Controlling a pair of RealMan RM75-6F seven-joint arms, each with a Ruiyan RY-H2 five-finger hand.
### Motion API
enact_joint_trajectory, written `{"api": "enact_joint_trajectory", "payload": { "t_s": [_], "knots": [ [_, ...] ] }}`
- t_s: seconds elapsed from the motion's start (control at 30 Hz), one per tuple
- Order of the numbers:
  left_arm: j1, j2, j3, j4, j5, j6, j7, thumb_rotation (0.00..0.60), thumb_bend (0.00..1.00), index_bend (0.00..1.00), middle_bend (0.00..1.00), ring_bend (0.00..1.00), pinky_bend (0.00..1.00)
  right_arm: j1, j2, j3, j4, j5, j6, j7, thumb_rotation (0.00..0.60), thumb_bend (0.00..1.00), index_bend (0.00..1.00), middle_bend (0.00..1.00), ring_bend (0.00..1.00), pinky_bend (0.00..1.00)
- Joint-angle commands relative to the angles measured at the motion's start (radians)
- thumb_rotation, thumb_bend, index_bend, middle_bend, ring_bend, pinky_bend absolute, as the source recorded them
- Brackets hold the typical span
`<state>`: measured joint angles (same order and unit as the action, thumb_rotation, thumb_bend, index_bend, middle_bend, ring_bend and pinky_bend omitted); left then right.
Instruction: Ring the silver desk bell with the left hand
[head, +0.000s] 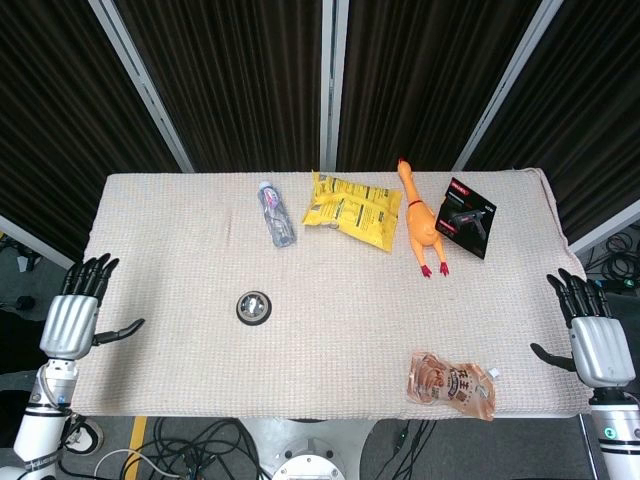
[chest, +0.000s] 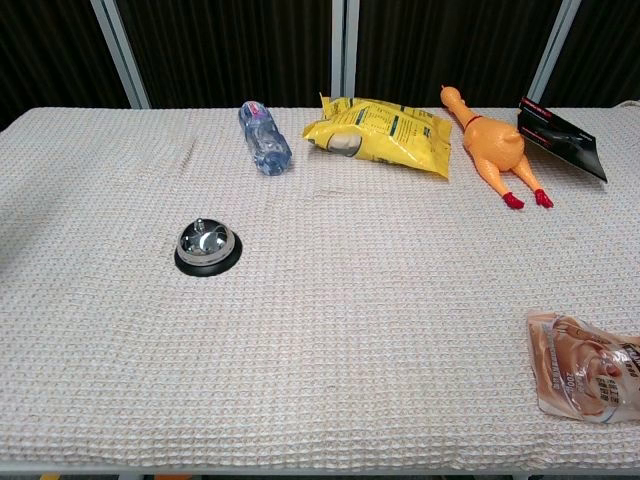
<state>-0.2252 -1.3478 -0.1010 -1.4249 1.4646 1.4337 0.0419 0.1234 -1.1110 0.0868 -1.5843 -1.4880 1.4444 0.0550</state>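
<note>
Presently, findings by item:

Left hand: the silver-and-black left hand (head: 72, 318) hangs off the left edge of the table, fingers extended and spread, thumb out to the side; it holds nothing and touches nothing. Seen in the head view only.

Right hand: the matching right hand (head: 595, 338) sits off the right edge of the table, fingers straight and apart, thumb out; nothing held. Head view only.

Bell: the round silver desk bell on a black base (head: 254, 307) (chest: 207, 246) stands upright on the cloth, well apart from the left hand, toward the table's middle from it, untouched.

Table: the table covered in a beige waffle-weave cloth (head: 170, 250) (chest: 350, 320) lies between the two hands.

Bottle: a clear plastic water bottle with a pink cap (head: 277, 213) (chest: 264, 137) lies on its side, beyond the bell from the left hand, toward the far edge.

Snack bag: a yellow crinkled snack bag (head: 352, 209) (chest: 385, 132) lies flat just beside the bottle, on the side nearer the right hand.

Toy: an orange rubber chicken with red feet (head: 421, 230) (chest: 492, 146) lies next to the yellow bag.

Box: a black carton with red trim and a tool pictured on it (head: 466, 217) (chest: 562, 137) lies far forward of the right hand.

Packet: a clear packet of brown food with a printed label (head: 452, 384) (chest: 588, 366) lies at the near edge, the closest item to the right hand, apart from it.
</note>
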Motion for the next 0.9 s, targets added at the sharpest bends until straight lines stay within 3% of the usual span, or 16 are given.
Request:
{"api": "enact_joint_trajectory", "payload": {
  "t_s": [0.03, 0.9],
  "knots": [
    [-0.001, 0.002, -0.003, -0.002, -0.002, 0.001, 0.003, 0.059, 0.00, 0.03, 0.00, 0.00, 0.00, 0.001, 0.000, 0.000, 0.000, 0.000, -0.001, 0.000, 0.600, 0.00, 0.00, 0.00, 0.00, 0.00],
    [-0.023, -0.040, 0.011, 0.035, 0.000, -0.036, -0.015, 0.063, 0.00, 0.03, 0.00, 0.00, 0.00, -0.007, 0.004, -0.011, 0.015, 0.028, -0.018, -0.072, 0.600, 0.00, 0.00, 0.00, 0.00, 0.00]
  ]
}}
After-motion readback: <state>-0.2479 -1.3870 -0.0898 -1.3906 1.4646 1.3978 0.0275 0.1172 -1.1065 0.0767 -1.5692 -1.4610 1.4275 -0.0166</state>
